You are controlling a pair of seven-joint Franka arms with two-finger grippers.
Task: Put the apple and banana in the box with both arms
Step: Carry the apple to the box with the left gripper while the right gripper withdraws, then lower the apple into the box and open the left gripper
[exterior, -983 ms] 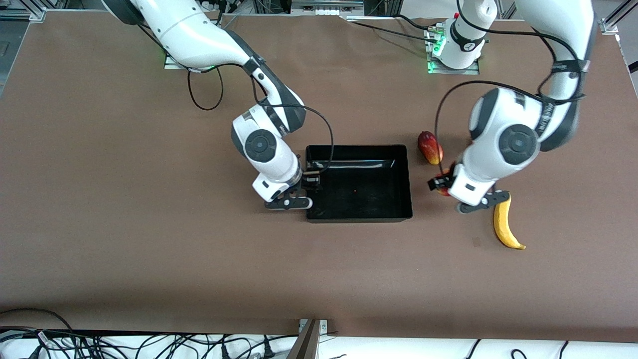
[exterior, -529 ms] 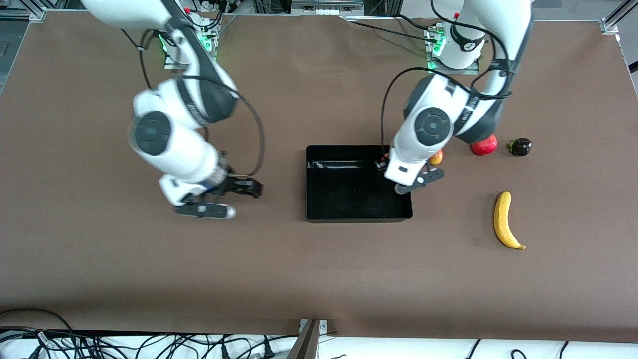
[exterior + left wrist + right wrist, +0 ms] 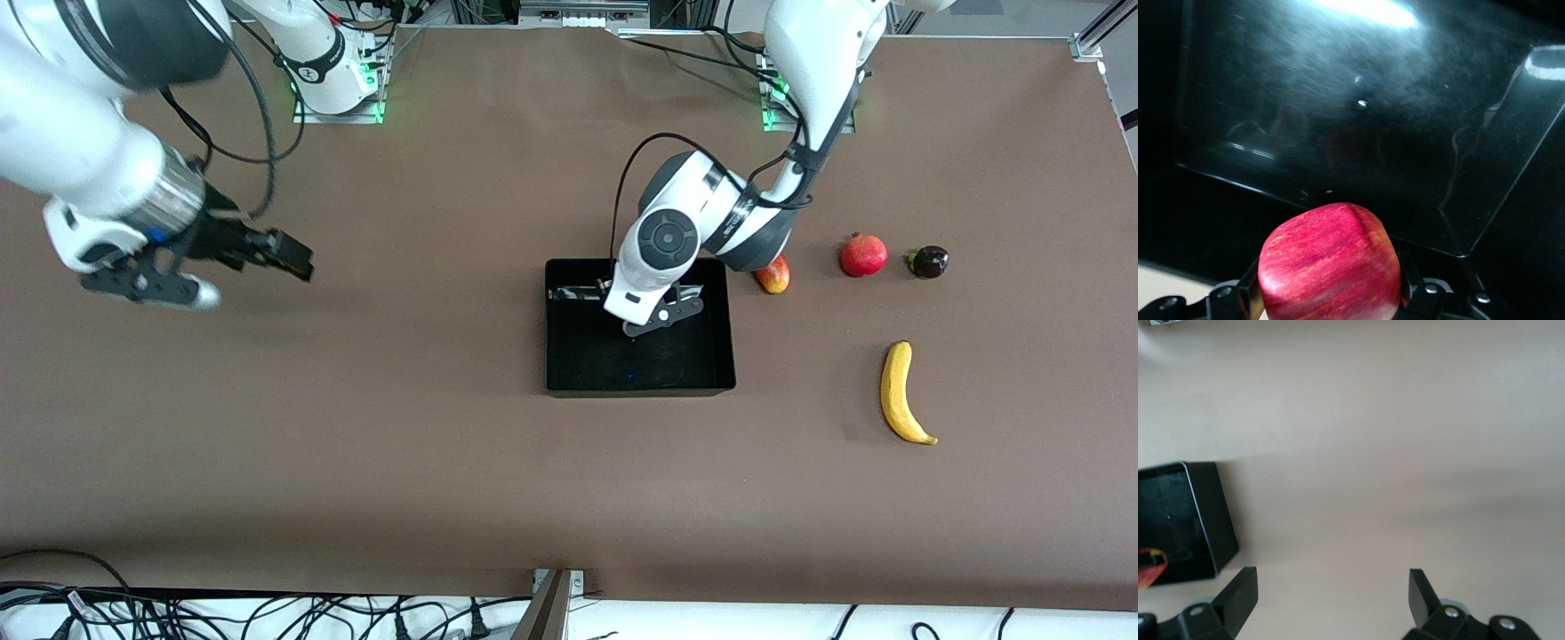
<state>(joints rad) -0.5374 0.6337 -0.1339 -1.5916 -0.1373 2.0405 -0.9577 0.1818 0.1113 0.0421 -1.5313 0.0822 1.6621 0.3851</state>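
Note:
My left gripper reaches down inside the black box. In the left wrist view it is shut on the red streaked apple, held above the glossy box floor. The apple is hidden under the hand in the front view. The yellow banana lies on the table toward the left arm's end, nearer to the front camera than the other fruits. My right gripper is open and empty over bare table toward the right arm's end, away from the box.
A red-yellow mango lies right beside the box wall, partly under the left arm. A round red pomegranate and a small dark fruit sit in a row toward the left arm's end.
My left gripper carried the apple from beside the banana to inside the box. My right gripper swung away from the box toward its own end of the table.

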